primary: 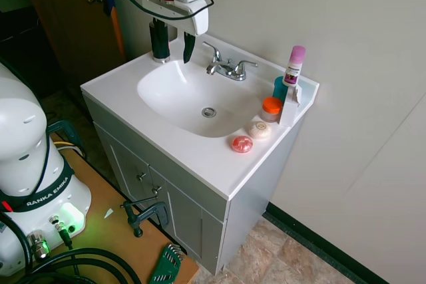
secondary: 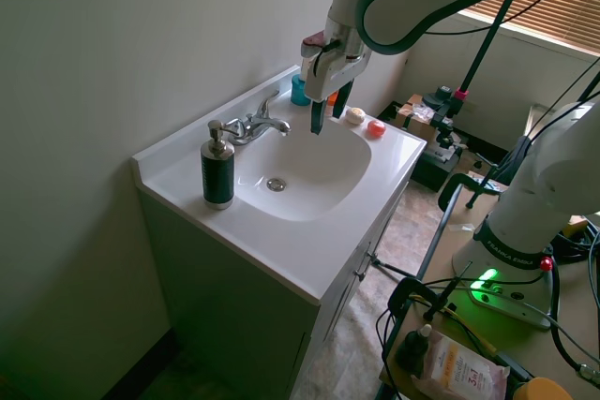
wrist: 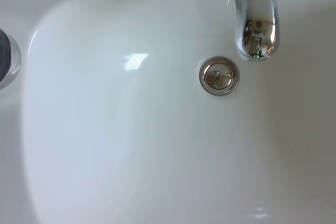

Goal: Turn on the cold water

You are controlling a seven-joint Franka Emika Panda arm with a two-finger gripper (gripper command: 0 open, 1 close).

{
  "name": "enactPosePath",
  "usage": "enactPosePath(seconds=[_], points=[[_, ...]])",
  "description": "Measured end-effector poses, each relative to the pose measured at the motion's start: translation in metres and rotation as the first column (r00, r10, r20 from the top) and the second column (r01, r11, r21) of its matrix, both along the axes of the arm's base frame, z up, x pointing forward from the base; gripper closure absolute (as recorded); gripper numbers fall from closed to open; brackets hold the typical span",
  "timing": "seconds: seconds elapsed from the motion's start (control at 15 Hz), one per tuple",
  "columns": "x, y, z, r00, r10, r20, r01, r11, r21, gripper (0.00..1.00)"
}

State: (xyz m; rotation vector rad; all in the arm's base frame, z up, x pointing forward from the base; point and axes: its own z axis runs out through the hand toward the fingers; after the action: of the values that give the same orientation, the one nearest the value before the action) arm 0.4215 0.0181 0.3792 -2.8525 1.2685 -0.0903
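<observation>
Cold lever [primary: 245,66]: right-hand handle of the faucet [primary: 226,69] at the back of the sink [primary: 133,98], untouched.
Gripper [primary: 173,47]: my fingers open, empty, above the basin, left of the spout, so I'm free to reach across.

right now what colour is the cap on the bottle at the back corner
Pink cap, clearest in the first exterior view.

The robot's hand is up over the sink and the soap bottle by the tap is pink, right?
Not quite. The soap bottle by the tap is black, as the second exterior view shows. The hand does hang over the sink.
</observation>
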Motion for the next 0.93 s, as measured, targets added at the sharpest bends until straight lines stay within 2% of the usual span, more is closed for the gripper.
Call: enactPosePath(seconds=[0.2,0.27,0.33,0.47,0.67,0.8,0.93], points=[[0.000,-0.001,0.000,1.000,-0.008,0.003,0.008,1.000,0.004,0.00],[0.002,-0.006,0.001,1.000,-0.018,0.018,0.019,1.000,-0.011,0.00],[0.009,-0.015,0.001,0.997,-0.039,0.061,0.042,0.998,-0.045,0.00],[0.031,-0.038,-0.007,0.981,-0.081,0.175,0.102,0.989,-0.111,0.00],[0.078,-0.070,-0.018,0.944,-0.116,0.310,0.184,0.963,-0.199,0.00],[0.108,-0.078,-0.019,0.922,-0.102,0.374,0.208,0.945,-0.253,0.00],[0.130,-0.076,-0.034,0.912,-0.090,0.399,0.217,0.934,-0.285,0.00]])
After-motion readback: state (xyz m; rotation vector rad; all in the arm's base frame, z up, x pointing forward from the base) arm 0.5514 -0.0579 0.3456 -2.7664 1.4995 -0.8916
